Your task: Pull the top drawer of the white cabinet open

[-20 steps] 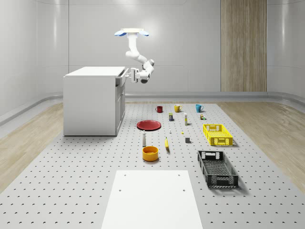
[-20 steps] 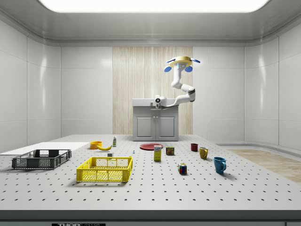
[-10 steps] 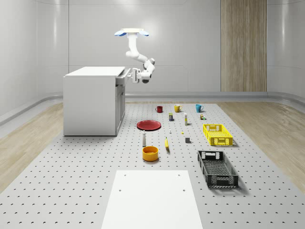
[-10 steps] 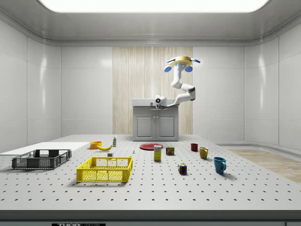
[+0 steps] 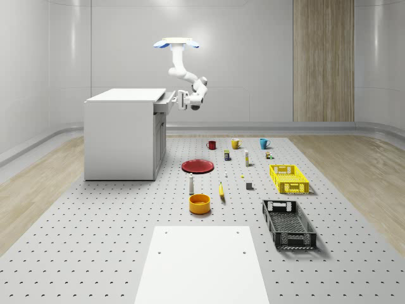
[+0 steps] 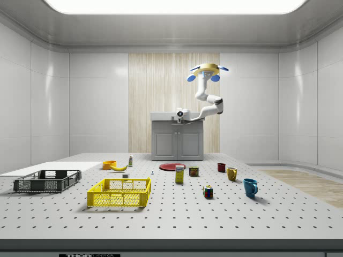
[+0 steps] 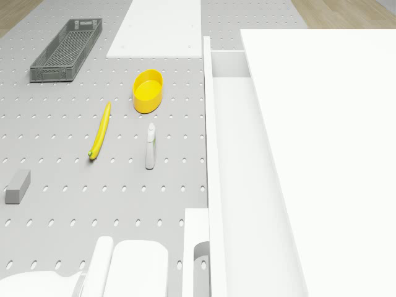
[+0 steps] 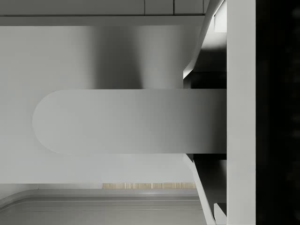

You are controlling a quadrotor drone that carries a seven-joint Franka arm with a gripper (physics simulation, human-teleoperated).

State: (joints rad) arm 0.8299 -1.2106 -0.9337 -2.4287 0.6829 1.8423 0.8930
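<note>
The white cabinet (image 5: pixel 123 133) stands at the whole-scene view's left, on the pegboard floor. Its top drawer (image 5: pixel 164 104) is slid partly out toward the whole-scene view's right; the drone view looks down into the drawer's bare inside (image 7: pixel 238 154) beside the cabinet top (image 7: pixel 334 154). My drone (image 5: pixel 175 43) hovers high beside the cabinet's drawer side, off the floor (image 6: pixel 206 68). The arm bends down and back to the drawer front, where my gripper (image 5: pixel 180 100) is shut on the drawer handle (image 8: pixel 131 122), a rounded grey bar in the wrist view. In the side view the gripper (image 6: pixel 180 115) sits at the drawer's front.
In front of the cabinet lie a red plate (image 5: pixel 197 166), a small bottle (image 5: pixel 191 184), a banana (image 5: pixel 221 190) and an orange bowl (image 5: pixel 199 203). Three mugs (image 5: pixel 235 144), a yellow crate (image 5: pixel 289 178), a black crate (image 5: pixel 288 223) and a white board (image 5: pixel 202 263) lie farther off.
The gripper has moved away from the cabinet toward the whole-scene view's right, and the top drawer has slid further out with it. The drone has drifted slightly the same way.
</note>
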